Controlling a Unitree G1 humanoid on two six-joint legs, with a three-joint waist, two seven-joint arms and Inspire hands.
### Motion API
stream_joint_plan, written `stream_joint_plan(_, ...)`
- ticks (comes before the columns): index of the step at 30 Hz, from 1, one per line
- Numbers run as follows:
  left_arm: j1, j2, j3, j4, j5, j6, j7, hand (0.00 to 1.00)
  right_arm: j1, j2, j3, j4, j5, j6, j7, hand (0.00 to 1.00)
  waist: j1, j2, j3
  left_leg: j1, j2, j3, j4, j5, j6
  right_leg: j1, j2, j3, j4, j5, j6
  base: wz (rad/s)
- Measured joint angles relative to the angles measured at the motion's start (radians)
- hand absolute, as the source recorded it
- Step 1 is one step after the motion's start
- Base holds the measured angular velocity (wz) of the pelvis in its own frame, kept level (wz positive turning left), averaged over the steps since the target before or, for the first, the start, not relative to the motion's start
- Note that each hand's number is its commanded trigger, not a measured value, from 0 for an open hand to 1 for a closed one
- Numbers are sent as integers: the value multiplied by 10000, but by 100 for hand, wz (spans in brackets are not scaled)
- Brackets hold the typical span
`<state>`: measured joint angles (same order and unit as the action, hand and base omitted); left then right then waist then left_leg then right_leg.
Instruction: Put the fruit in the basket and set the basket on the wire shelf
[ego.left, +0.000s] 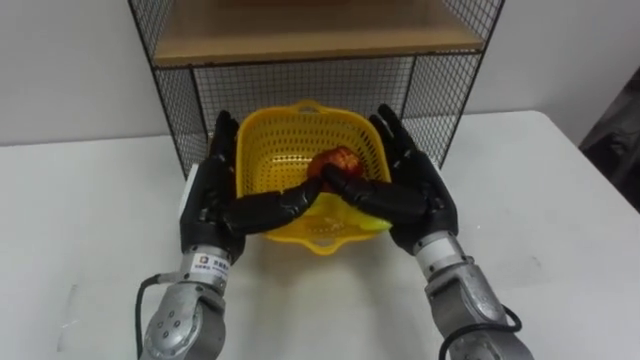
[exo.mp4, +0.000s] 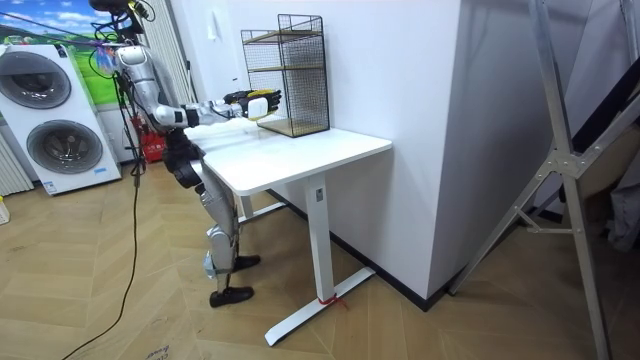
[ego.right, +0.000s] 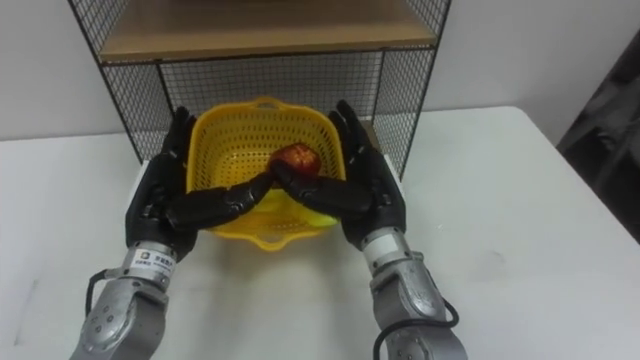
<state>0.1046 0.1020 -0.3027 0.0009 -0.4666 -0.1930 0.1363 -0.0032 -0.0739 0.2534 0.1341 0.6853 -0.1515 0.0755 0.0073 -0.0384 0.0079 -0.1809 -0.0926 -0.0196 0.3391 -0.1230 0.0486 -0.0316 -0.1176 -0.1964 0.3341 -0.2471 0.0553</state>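
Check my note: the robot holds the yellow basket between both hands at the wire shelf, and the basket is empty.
Not empty. The left eye view shows a red fruit lying in the yellow basket. The rest stands: the left hand and right hand hold it between them at the wire shelf.

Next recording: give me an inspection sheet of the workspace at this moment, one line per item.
surface: white table, the robot standing at its edge.
job's things: yellow basket at the open front of the wire shelf, lower level; red fruit inside; a yellow-green piece at its front edge, kind unclear.
clutter: nothing seen.
hands: left hand and right hand flat against the basket's sides, thumbs across its front.
cables: nothing seen besides the robot's own.
surroundings: white wall, washing machines, metal frame at the room view's right.
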Motion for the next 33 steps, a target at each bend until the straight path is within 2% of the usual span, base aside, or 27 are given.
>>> stream_joint_plan(1, -1, -12, -7, 0, 0, 9, 0, 0, -52, -3, -24, -20, 0, -1, 0, 0, -20, -7, 1, -9, 34, 0, -16, 22, 6, 53, 55, 3, -148, 105, 11, 0)
stream_joint_plan(2, -29, -28, -23, 0, -7, 31, 0, 0, -184, -11, -58, -20, -8, -1, 0, 0, -65, 110, 77, -1, 103, 0, 9, 148, 124, 143, 157, 34, -330, 246, 15, -6)
stream_joint_plan(4, -83, -31, -39, 0, -16, 34, 0, 0, -210, -8, -82, -20, -8, -2, -2, 0, -87, 185, 114, 16, 102, 1, -15, 164, 148, 181, 158, 21, -418, 393, 20, 1)
stream_joint_plan(7, -99, -22, -34, 0, -16, 35, 0, 0, -209, 3, -66, -21, -81, -1, -9, 0, -110, 215, 89, 101, 95, 32, -171, 223, 64, 197, 140, 12, -423, 412, 4, 6)
stream_joint_plan(11, -140, -8, -28, 2, -31, 60, 0, 0, -211, 10, -64, -21, -231, 0, -9, 0, -106, 213, 89, 188, 115, 96, -371, 472, 29, 206, 150, 22, -431, 638, 12, 7)
stream_joint_plan(14, -165, -6, -23, 2, -31, 141, 0, 0, -211, 7, -71, -21, -241, 0, -18, 0, -103, 237, 96, 207, 166, 123, -381, 497, -9, 207, 189, 20, -442, 705, -14, -4)
stream_joint_plan(19, -259, -5, 33, 2, -31, 407, 0, 0, -219, 5, -70, -21, -279, 27, -121, 0, -120, 278, 118, 336, 258, 123, -465, 506, -24, 362, 298, 21, -631, 745, -78, -5)
stream_joint_plan(22, -309, -2, 45, 29, -29, 635, 0, 0, -256, -99, -120, 0, -320, 243, -319, 0, -124, 281, 122, 481, 273, 120, -550, 534, -65, 524, 326, 16, -744, 808, -105, 2)
stream_joint_plan(25, -861, -29, 134, 510, -25, 925, 80, 0, -516, -159, -201, 367, -276, 479, -494, 0, -57, 276, 125, 652, 301, 151, -586, 540, -74, 678, 340, 20, -748, 820, -119, -2)
stream_joint_plan(27, -1574, -56, 260, 1055, -17, 1239, 130, 0, -936, -263, -306, 526, -203, 886, -806, 0, 6, 257, 125, 731, 298, 159, -676, 546, -81, 696, 320, 12, -752, 841, -146, -7)
stream_joint_plan(28, -1756, -55, 271, 1192, -21, 1299, 148, 0, -1068, -288, -307, 558, -179, 966, -885, 0, 5, 254, 129, 735, 300, 160, -696, 560, -103, 696, 322, 13, -756, 843, -146, 0)
stream_joint_plan(29, -2054, -52, 287, 1421, -22, 1443, 220, 0, -1338, -329, -325, 639, -107, 1130, -1043, 0, 29, 242, 136, 762, 294, 149, -705, 616, -180, 729, 326, 14, -761, 860, -134, 4)
stream_joint_plan(30, -2418, -49, 294, 1789, -37, 1560, 310, 0, -1719, -377, -350, 893, 176, 1259, -1139, 0, 15, 243, 169, 827, 288, 112, -704, 699, -69, 819, 351, 10, -784, 869, -125, 7)
stream_joint_plan(31, -2657, -61, 299, 2039, -49, 1652, 355, 0, -1970, -386, -384, 1146, 287, 1321, -1190, 0, 7, 232, 179, 835, 279, 73, -701, 723, -33, 835, 364, 9, -784, 869, -125, 7)
stream_joint_plan(33, -3452, -192, 360, 2642, -363, 2023, 696, 0, -3040, -460, -422, 1903, 618, 1729, -1609, 0, 34, 164, 197, 830, 273, 33, -745, 723, -31, 821, 367, -21, -821, 871, -129, 2)
